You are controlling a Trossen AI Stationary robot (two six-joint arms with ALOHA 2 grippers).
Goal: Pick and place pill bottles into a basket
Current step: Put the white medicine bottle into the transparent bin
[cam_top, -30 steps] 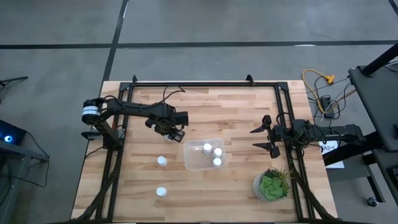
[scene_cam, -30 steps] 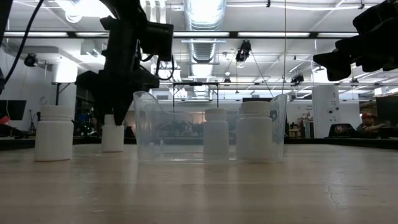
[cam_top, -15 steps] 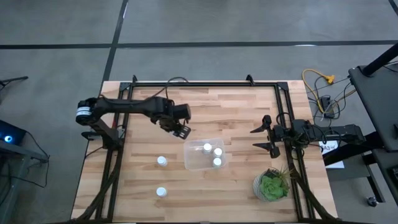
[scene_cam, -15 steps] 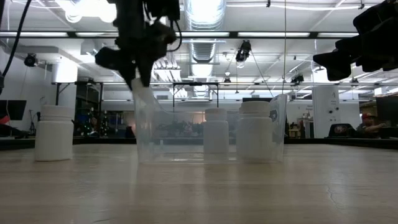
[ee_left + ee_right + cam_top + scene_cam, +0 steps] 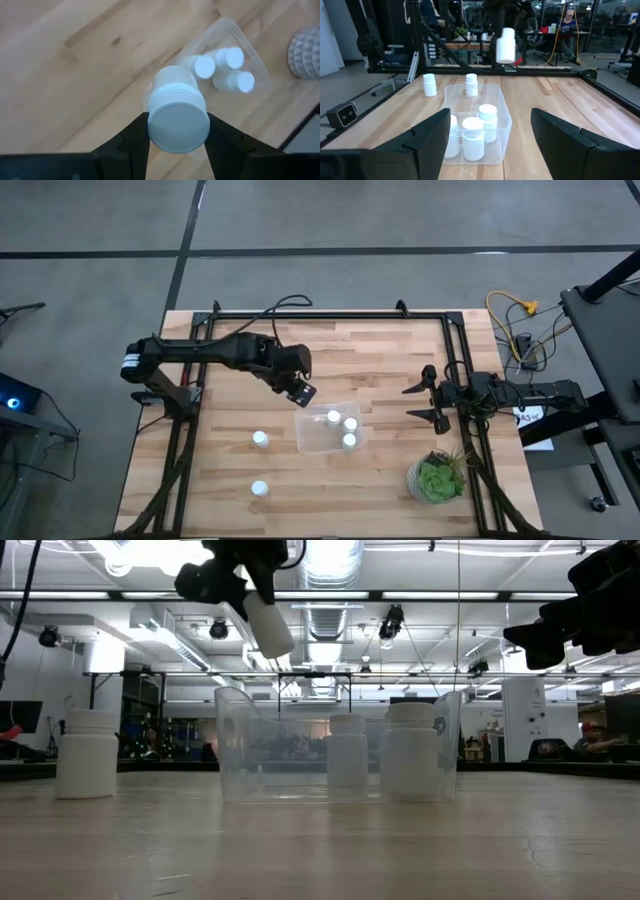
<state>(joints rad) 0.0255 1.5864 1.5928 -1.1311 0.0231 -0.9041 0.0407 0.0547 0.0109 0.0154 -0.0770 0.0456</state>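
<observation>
A pill bottle (image 5: 268, 624) hangs in the air, tilted, cap pointing up, pinched between the fingers of the left pincer (image 5: 300, 390), just above the near-left corner of the basket (image 5: 303, 439) as the high view shows it. The left wrist view looks straight onto its round white cap, a dark finger (image 5: 131, 142) pressed on either side. Below it, the clear basket sits near the middle of the table (image 5: 380, 350) and holds three pill bottles (image 5: 342, 425), upright and clustered toward its right end. Two more bottles stand on the wood to the basket's left: one (image 5: 260, 439) near it, the other (image 5: 259, 488) nearer the table's front edge. Over on the right, the right pincer (image 5: 424, 401) waits well apart from the basket, raised off the table, its fingers spread and holding nothing. A green potted plant (image 5: 436, 478) sits at the front right.
</observation>
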